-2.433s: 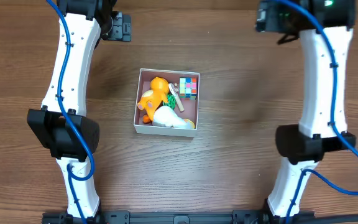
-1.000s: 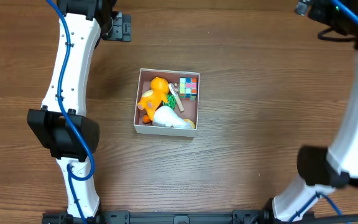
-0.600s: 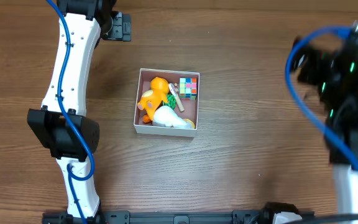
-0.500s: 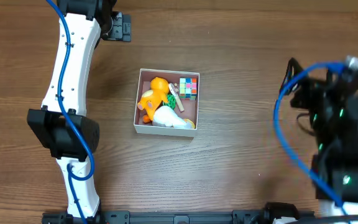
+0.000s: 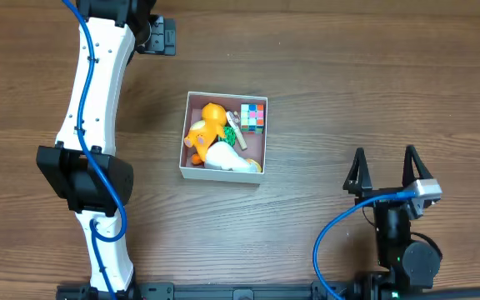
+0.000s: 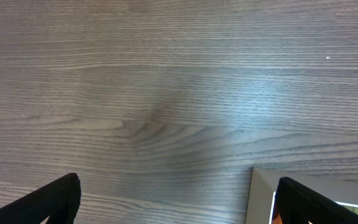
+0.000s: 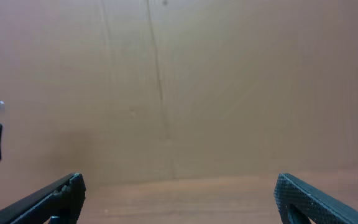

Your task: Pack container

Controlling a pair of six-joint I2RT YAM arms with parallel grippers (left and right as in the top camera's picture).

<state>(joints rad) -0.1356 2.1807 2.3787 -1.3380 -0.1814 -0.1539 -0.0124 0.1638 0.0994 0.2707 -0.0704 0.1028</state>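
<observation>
Right gripper (image 5: 383, 170) is resting near the near right corner of the table (image 5: 323, 92), fingers spread wide and gripping nothing, aimed away from the work; its wrist camera is showing only a blank brown surface. Left gripper (image 5: 162, 37) is hovering close to the far edge, left of centre, jaws likewise parted and empty. The container (image 5: 222, 174) is sitting mid-table, well apart from both, holding an orange toy (image 5: 204, 131), a white toy (image 5: 225, 157) and a multicoloured cube (image 5: 253, 117), so packing is looking largely finished. Risks, as a judgement: the white toy is lying against the near wall and seems to be riding high, so a nudge to the box could be tipping it out; in the left wrist view a corner of the container (image 6: 258, 186) is showing just inside the right finger, so a straight descent could be clipping the rim; the blue cable (image 5: 327, 242) looping beside the right arm could be snagging on a fresh reach
</observation>
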